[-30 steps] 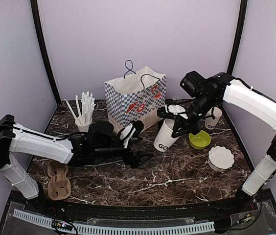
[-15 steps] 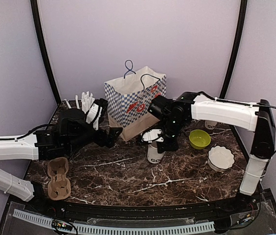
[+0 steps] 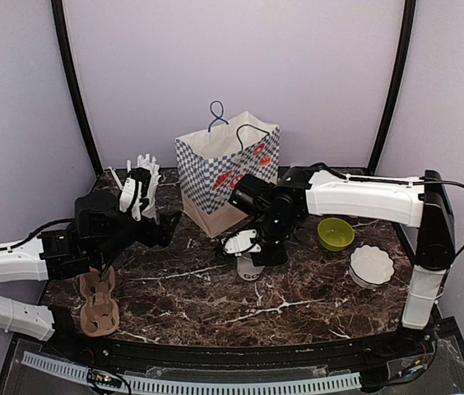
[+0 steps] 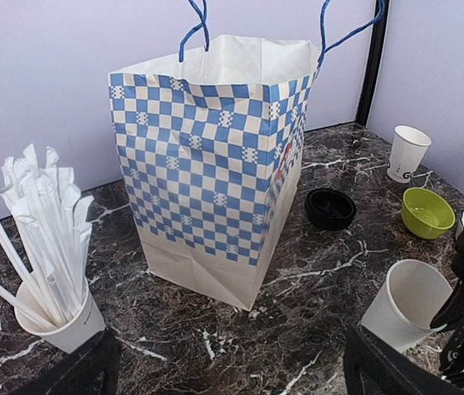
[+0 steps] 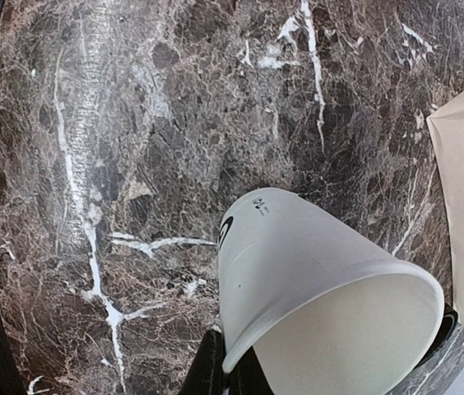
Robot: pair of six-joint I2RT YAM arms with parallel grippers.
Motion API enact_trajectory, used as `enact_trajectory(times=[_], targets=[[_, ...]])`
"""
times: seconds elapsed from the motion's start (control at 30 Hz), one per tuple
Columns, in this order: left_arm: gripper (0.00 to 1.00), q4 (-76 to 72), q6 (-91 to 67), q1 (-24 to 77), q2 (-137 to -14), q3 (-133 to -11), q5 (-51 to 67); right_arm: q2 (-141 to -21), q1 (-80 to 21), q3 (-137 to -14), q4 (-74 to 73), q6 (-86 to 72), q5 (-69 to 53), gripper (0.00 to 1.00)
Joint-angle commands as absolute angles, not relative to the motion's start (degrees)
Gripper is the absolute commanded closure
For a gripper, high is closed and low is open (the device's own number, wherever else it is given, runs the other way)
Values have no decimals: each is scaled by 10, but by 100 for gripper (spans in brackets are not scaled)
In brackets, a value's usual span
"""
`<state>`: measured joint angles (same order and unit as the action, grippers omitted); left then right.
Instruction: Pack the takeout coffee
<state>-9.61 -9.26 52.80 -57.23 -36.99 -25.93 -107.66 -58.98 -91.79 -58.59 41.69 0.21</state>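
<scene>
A white paper cup (image 5: 298,271), with no lid on it, is gripped at its rim by the right gripper (image 5: 230,374). The gripper is closed, with one finger inside the mouth and one outside. The cup is held tilted just in front of the checked paper bag (image 3: 225,169), near the middle of the dark marble tabletop (image 3: 298,304). Black lettering is seen near its base. Whether the base touches the tabletop cannot be told.

A second cup (image 4: 405,151), also without a lid, is seen upright at the back right, close to the wall. A black lid (image 4: 331,208) lies flat on the tabletop between the bag and the green bowl (image 4: 427,211).

The left gripper (image 4: 230,354) is spread wide open and holds nothing. It is pointed at the bag from the left, with a cup of straws (image 4: 47,317) just to its left.

The bag stands upright with its mouth open and its blue handles raised. A white scalloped bowl (image 3: 372,265) sits near the green bowl at the right. A cardboard cup carrier (image 3: 96,303) lies at the front left, partly under the left arm.
</scene>
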Motion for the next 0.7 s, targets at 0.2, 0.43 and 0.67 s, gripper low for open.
enact_trajectory(times=[0.2, 0.43, 0.67], targets=[[3, -128, -91, 523, -584, -360, -256, -1078, -618, -936, -615, 427, -47, 98], [3, -128, -94, 522, -595, -362, -243, -1073, -618, -947, -654, 449, -53, 77], [3, -115, -85, 522, -600, -373, -237, -993, -579, -996, -698, 466, -80, 63]])
